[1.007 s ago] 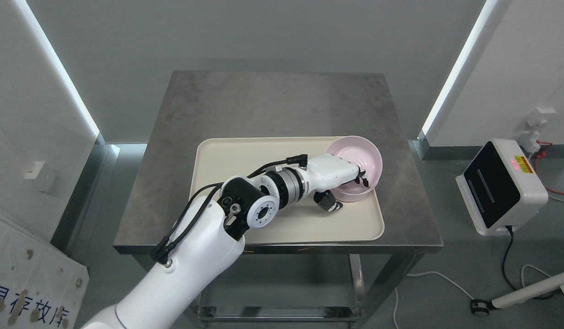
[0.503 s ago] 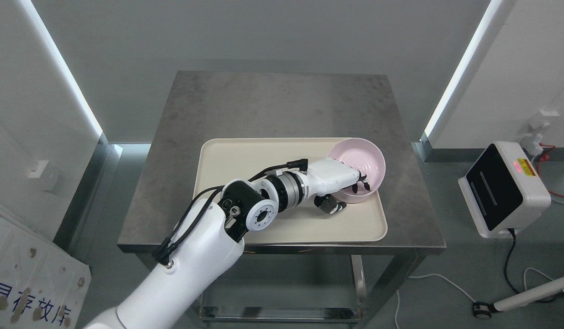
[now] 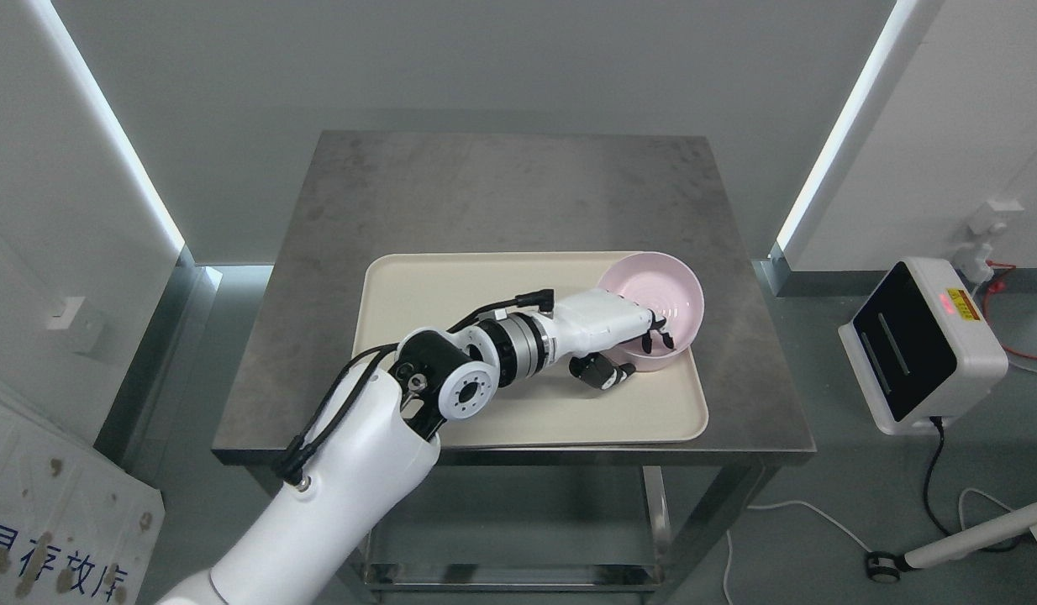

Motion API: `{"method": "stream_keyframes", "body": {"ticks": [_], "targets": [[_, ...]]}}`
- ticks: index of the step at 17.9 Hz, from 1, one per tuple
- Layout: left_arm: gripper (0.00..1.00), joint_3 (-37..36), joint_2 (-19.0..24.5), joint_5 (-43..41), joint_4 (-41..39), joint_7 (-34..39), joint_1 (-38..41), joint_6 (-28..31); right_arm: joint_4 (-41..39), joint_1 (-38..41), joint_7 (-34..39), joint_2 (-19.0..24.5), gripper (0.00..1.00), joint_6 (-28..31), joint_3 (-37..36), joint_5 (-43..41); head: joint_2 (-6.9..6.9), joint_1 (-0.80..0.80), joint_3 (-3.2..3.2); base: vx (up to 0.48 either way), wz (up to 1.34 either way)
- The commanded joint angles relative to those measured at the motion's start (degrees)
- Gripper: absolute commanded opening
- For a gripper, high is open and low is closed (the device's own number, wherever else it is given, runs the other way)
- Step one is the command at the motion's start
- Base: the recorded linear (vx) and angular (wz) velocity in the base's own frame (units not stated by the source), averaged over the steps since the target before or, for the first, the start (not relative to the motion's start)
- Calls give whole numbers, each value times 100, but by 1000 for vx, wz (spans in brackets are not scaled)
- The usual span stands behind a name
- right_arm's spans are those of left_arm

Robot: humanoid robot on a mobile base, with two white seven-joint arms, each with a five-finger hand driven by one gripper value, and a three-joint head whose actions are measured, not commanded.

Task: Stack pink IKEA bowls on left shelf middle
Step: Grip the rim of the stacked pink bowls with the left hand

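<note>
A pink bowl sits tilted at the far right corner of a cream tray on the steel table. My left hand reaches it from the lower left and is shut on its near rim: the fingers hook over the rim into the bowl and the thumb presses from below outside. Only this one bowl shows. The right arm is out of view.
The steel table has bare surface behind the tray. A white box with a black face and a red light stands on the floor to the right, with cables near it. White panels flank the table on both sides.
The left hand has closed on the bowl's rim, with the arm and bowl staying in place. The camera has shifted a little between frames.
</note>
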Motion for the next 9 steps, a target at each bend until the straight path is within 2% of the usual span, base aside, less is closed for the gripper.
{"method": "stream_keyframes", "body": {"ticks": [1,3,9], "targets": [[5,598,104,270,75,1,4,-143,-193,167,4,-100,100,-4,-62,-135,0,0,0,-4,-32],[1,871,104,367,75,-7,4,-380,-193,167,4,-100,100,5,-62,-135,0,0,0,-4,-28],[0,1442,104,543,58,-16,13,-574,-193,167,4,-100,100,-4,-62,-135,0,0,0,1,5]]}}
